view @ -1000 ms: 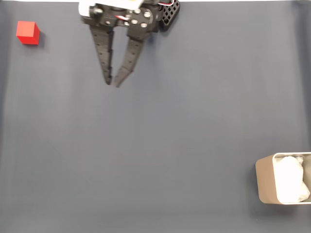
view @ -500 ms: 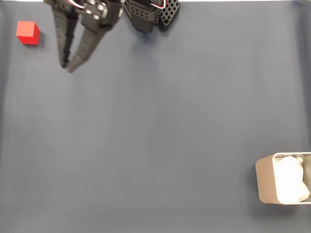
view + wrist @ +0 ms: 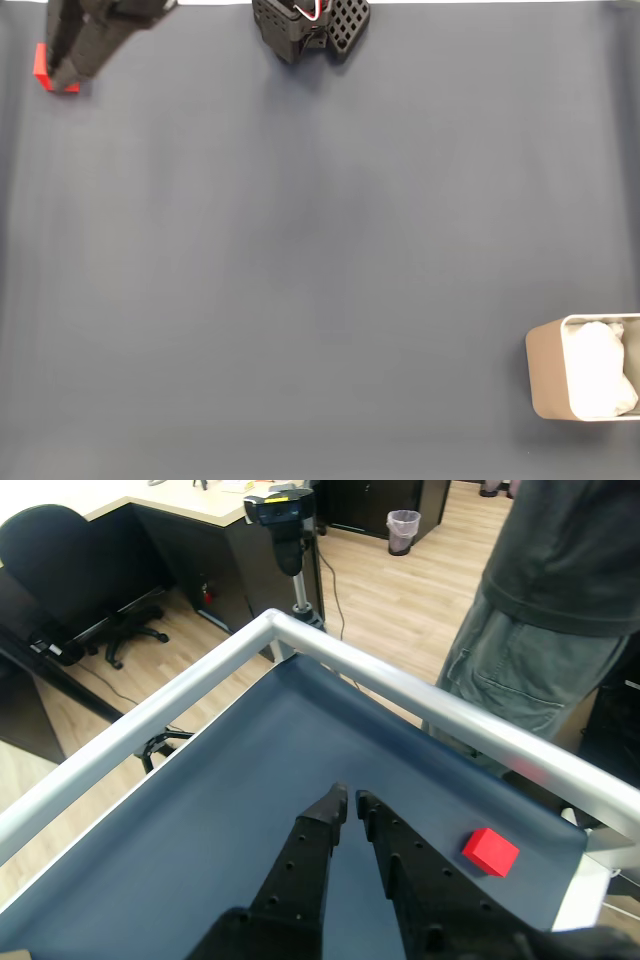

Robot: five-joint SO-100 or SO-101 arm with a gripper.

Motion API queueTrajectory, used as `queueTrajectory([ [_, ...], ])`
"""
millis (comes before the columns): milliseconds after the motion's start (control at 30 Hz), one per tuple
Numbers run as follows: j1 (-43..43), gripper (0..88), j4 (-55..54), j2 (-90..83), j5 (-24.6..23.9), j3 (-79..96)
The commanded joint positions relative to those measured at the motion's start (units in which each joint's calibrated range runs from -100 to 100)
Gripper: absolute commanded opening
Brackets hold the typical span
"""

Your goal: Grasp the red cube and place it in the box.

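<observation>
Hovering near-closed pincer [image 3: 351, 802] beside red cube [image 3: 490, 851], person [image 3: 560, 600] behind rail [image 3: 420, 695], box [image 3: 548, 372] far off.

1. Dark blue mat [image 3: 320, 260] covers the table, metal rail [image 3: 420, 695] along its edge.
2. Person in grey trousers [image 3: 520, 685] stands just beyond the rail.
3. Black office chair [image 3: 70, 575], camera on stand [image 3: 285, 525], small waste bin [image 3: 403, 528] on the wooden floor.

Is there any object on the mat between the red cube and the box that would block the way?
Nothing visible does. In the fixed view, the dark mat lies bare between the red cube at top left and the box at bottom right.
</observation>
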Motion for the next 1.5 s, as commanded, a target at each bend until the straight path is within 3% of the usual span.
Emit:
queueTrajectory([
  [0,3.8,0.0,0.3,0.2,0.0,-0.7],
  [1467,28.1,0.0,-1.9,10.1,-2.1,0.5],
])
